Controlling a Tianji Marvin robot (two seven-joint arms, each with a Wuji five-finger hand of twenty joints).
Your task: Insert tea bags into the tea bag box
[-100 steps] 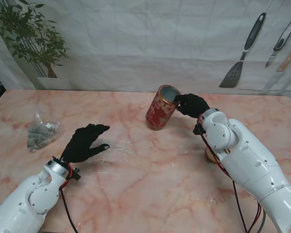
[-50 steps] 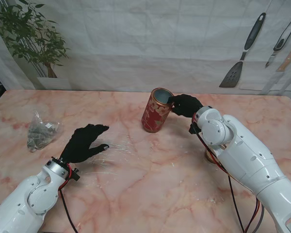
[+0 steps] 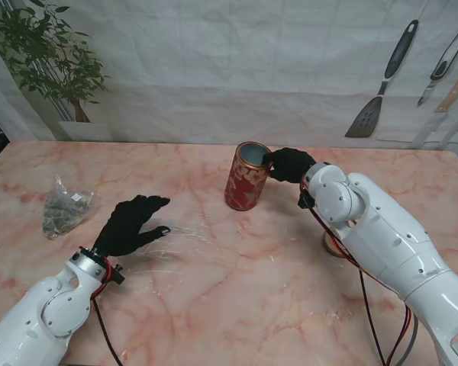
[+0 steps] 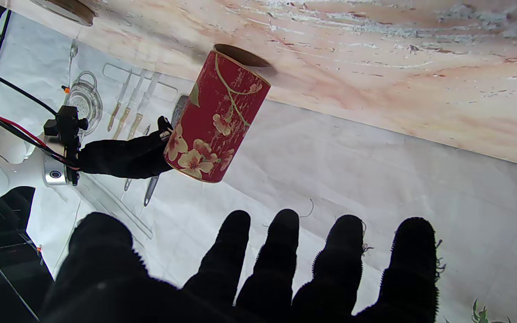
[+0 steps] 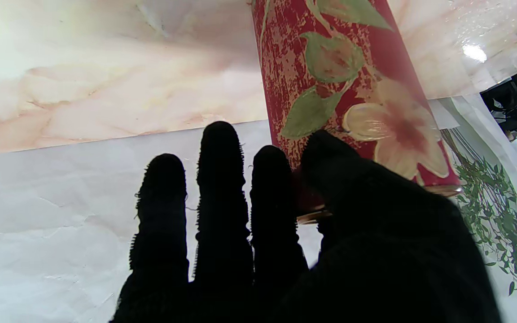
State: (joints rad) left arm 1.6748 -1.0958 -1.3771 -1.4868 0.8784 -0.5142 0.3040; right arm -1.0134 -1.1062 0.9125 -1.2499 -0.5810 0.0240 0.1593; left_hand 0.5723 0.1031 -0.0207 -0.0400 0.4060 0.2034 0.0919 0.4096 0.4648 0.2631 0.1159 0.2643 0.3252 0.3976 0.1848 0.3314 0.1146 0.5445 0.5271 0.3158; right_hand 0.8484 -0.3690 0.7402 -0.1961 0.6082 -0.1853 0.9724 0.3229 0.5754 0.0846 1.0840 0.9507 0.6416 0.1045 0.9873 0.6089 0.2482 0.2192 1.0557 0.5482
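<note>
1. The red flowered tin (image 3: 246, 177) stands near the far middle of the table (image 3: 237, 297), its mouth open and leaning slightly, not quite upright.
2. The right hand (image 3: 290, 164) pinches the tin's rim; thumb and fingers (image 5: 222, 170) close on the wall near the top, and the other fingers lie straight and together beside it.
3. The left hand (image 3: 130, 225) hovers over the table with fingers (image 4: 285, 242) spread, holding nothing.
4. The clear bag of tea bags (image 3: 63, 207) lies far to the left, well apart from the tin.
5. The tin looks light, stiff and smooth, so it could tip easily; a grip lower on the body seems steadier.
6. The tea bags look soft and crinkly, best pinched by the wrapper's gathered top.
</note>
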